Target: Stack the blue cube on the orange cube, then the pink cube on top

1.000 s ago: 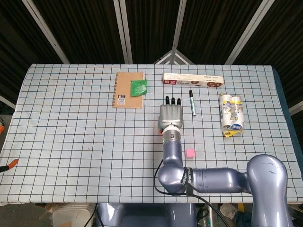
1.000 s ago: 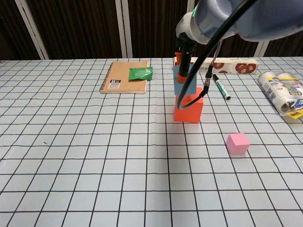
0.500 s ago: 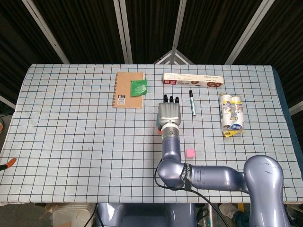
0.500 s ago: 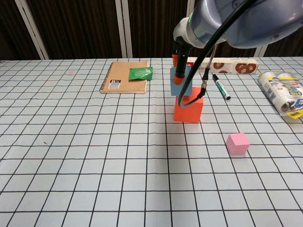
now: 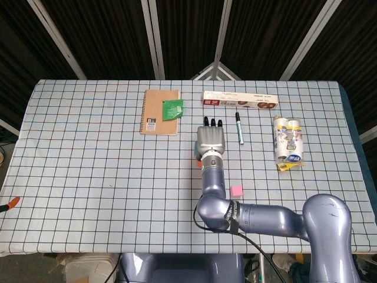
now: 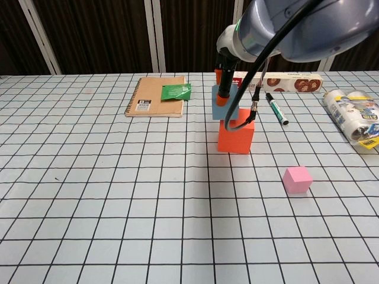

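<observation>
The blue cube was held by the right hand just above the orange cube. It looked tilted, with one lower corner near the orange top. Whether the two touched could not be told. The orange cube was seen as bigger and bright, sat flat on the checked surface. The pink cube was the smallest and was left alone nearer the front, well apart from the others. The fingers were seen from above, pointing ahead, past the blue cube. Only a little of the left hand was seen, at the left edge.
</observation>
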Controlling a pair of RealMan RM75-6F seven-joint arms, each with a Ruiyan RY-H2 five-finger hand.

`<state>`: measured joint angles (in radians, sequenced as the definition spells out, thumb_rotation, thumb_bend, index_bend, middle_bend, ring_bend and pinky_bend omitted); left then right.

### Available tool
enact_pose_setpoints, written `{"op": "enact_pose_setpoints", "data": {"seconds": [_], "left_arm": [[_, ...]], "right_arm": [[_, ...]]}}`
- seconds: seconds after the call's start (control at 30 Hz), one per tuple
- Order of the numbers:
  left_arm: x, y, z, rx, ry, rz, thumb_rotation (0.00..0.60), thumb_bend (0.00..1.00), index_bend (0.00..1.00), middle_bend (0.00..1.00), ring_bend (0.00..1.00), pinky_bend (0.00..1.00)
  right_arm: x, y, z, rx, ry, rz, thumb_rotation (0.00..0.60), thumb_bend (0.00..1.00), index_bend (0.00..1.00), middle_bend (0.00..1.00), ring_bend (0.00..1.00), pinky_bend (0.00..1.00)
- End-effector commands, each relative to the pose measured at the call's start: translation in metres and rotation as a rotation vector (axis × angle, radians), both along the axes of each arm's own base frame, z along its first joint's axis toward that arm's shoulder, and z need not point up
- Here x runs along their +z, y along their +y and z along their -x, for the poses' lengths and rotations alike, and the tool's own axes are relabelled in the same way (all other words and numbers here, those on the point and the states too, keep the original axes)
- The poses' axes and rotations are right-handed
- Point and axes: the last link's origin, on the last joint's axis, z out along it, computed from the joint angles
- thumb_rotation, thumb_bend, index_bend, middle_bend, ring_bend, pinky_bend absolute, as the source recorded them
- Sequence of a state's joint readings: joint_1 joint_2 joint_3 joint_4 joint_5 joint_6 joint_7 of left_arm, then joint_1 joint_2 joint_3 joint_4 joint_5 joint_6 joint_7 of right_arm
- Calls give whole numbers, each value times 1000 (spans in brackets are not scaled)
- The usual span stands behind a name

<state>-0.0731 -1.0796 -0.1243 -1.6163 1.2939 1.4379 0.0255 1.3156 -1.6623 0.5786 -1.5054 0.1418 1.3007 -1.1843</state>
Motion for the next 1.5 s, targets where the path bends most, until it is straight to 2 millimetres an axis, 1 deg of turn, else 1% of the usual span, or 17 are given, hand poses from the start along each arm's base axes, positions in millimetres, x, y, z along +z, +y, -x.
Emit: {"op": "enact_pose_setpoints", "data": {"seconds": [0.03, 1.0, 1.5], "left_arm": [[0, 0, 0, 2, -1, -2, 600, 123, 54, 0, 0, 0], [-2, 1, -1, 10, 11, -3, 600, 123, 55, 0, 0, 0], [-1, 0, -1, 9, 7, -6, 600, 123, 55, 0, 0, 0]], "right_arm": [[-1, 0, 0, 1, 3, -2, 600, 353, 511, 0, 0, 0], [6, -4, 17, -29, 0, -6, 600, 352, 512, 0, 0, 0], [6, -2, 16, -23, -4, -13, 600, 352, 512, 0, 0, 0]]}}
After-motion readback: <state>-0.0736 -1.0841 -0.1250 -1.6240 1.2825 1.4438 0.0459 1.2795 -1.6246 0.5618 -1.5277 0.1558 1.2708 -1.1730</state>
